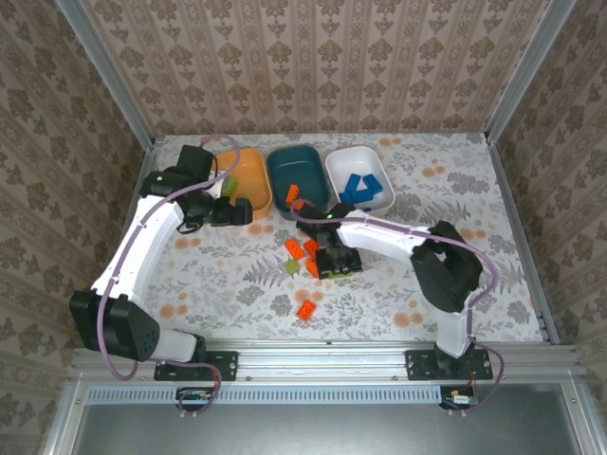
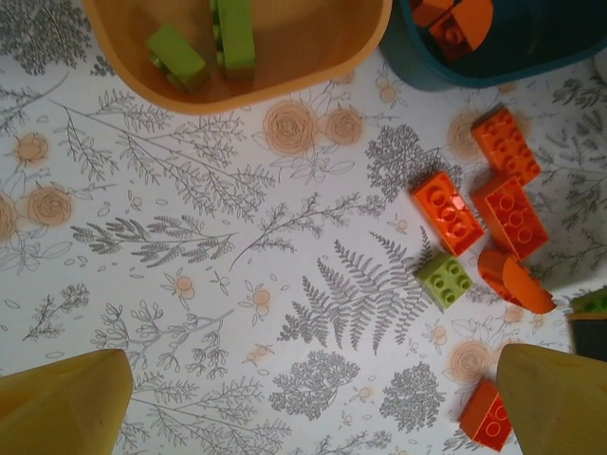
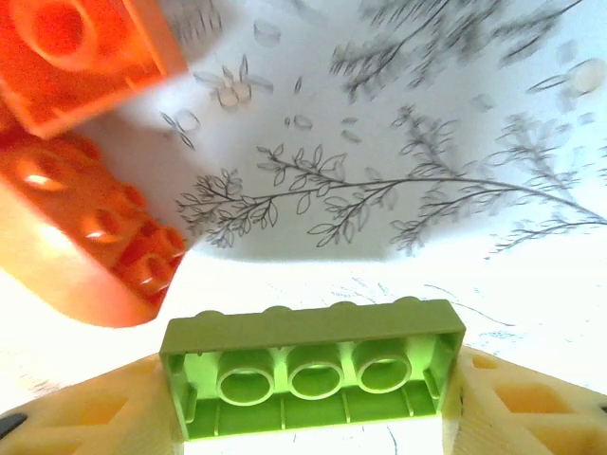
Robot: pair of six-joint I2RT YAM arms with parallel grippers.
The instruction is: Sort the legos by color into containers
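A long lime green brick (image 3: 313, 379) sits between the fingers (image 3: 85, 417) of the right gripper (image 1: 332, 262), its hollow underside towards the wrist camera. The gripper is about half closed, and both fingers look pressed against the brick's short ends. That reads as a grip, though I cannot tell whether the brick has left the surface (image 1: 237, 275). This is near the middle of the surface, at the edge of the loose pile.

Just beside it lie several orange bricks (image 2: 448, 210) and one small green brick (image 2: 446, 280). One more orange brick (image 1: 306, 310) lies apart from them, nearer the near edge. The loose pieces I can make out are all orange or lime green.

The three bowls stand in a row along the far edge. The orange bowl (image 1: 248, 180) holds a few green bricks (image 2: 175, 55). The teal bowl (image 1: 299, 175) holds orange pieces (image 2: 450, 24). The white bowl (image 1: 360, 171) holds the blue bricks (image 1: 365, 188).

By my reckoning the sort is well past half. Blue looks finished, two greens remain counting the gripped one, and around half a dozen orange pieces are left for the teal bowl.

The left gripper (image 2: 313, 408) hovers near the orange bowl, spread wide with nothing in it.
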